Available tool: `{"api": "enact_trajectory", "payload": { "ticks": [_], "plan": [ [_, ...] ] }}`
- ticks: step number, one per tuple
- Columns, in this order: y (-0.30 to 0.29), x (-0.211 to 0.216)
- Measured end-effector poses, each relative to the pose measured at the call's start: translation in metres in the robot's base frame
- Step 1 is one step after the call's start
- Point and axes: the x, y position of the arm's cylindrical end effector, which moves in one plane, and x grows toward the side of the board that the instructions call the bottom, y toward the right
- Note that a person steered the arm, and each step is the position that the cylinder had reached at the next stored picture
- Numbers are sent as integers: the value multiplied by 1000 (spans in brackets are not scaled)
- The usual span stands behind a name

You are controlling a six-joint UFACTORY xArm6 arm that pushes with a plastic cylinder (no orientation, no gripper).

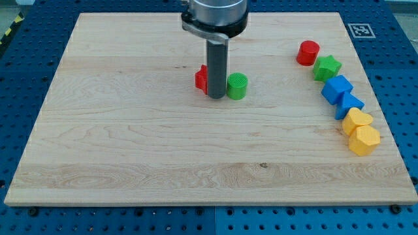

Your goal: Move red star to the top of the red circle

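Red star (201,78): left of centre in desk's upper half, mostly hidden behind rod. My tip (216,98) touching or just beside its right edge, wedged between it and green cylinder (237,86). No fingers fitted; state not applicable.

Red circle (308,53): well apart, upper right, heading a curved row of green star (327,67), two blue blocks (337,89), two yellow blocks (363,140).

Judged step: approach, push not yet effective. Next move: tip round to star's left, then push rightward and slightly upward, clear of green cylinder, to bare desk (130,163) above circle.
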Motion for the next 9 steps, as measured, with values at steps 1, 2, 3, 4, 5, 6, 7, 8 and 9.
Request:
{"api": "enact_trajectory", "payload": {
  "ticks": [1,2,3,4,5,6,7,8,9],
  "plan": [
    [-5,-12],
    [-9,2],
    [-16,29],
    [-33,13],
    [-34,5],
    [-34,0],
    [-34,-15],
    [-28,-25],
    [-27,-45]
  ]
}}
